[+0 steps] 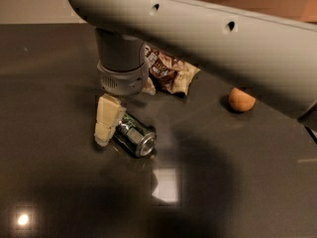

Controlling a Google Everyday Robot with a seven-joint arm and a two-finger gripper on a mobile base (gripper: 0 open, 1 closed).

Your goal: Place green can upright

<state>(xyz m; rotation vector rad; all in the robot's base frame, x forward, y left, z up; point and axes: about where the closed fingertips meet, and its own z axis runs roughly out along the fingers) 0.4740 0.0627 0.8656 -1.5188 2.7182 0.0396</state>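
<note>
The green can (135, 136) lies on its side on the dark table (59, 182), with its silver top facing the front right. My gripper (110, 125) hangs down from the grey wrist (120, 68) and sits low against the can's rear left end. The rest of the gripper is partly hidden behind the wrist. The big grey arm (213, 43) crosses the top of the view.
A brown snack bag (171, 73) lies just behind the wrist. An orange fruit (241, 99) sits at the right, partly under the arm. A bright light reflection (166, 185) lies on the table in front of the can.
</note>
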